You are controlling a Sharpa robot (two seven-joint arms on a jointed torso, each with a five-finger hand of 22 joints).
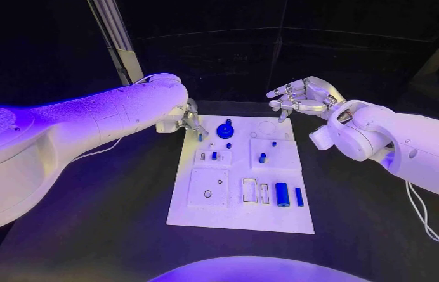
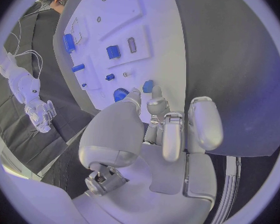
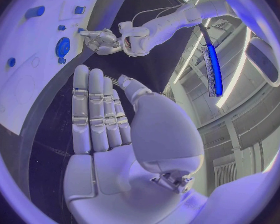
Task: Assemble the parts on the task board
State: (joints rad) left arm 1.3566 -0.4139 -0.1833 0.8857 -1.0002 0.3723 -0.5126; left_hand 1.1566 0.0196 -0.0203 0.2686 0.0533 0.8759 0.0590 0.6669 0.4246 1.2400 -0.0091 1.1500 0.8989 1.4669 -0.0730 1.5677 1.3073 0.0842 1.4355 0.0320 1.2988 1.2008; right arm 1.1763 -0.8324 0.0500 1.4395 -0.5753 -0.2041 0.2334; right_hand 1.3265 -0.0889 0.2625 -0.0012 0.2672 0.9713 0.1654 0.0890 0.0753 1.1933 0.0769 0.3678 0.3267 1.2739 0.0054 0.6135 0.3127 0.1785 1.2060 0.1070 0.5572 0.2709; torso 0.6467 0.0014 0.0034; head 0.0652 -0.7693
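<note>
The white task board (image 1: 240,215) lies in the middle of the black table. My left hand (image 1: 188,120) is over its far left corner. In the left wrist view a small blue part (image 2: 148,86) sits between the tips of the thumb and a finger, seemingly pinched. A blue round disc (image 1: 225,130) stands just right of it on the board. My right hand (image 1: 302,98) hovers above the far right corner, fingers apart and empty. In the right wrist view its straight fingers (image 3: 96,109) hold nothing.
A blue cylinder (image 1: 283,194) and a thin blue bar (image 1: 299,197) lie near the board's front right. A blue block (image 1: 262,158) and small blue pegs (image 1: 214,156) stand mid-board. A metal post (image 1: 114,35) rises at the back left.
</note>
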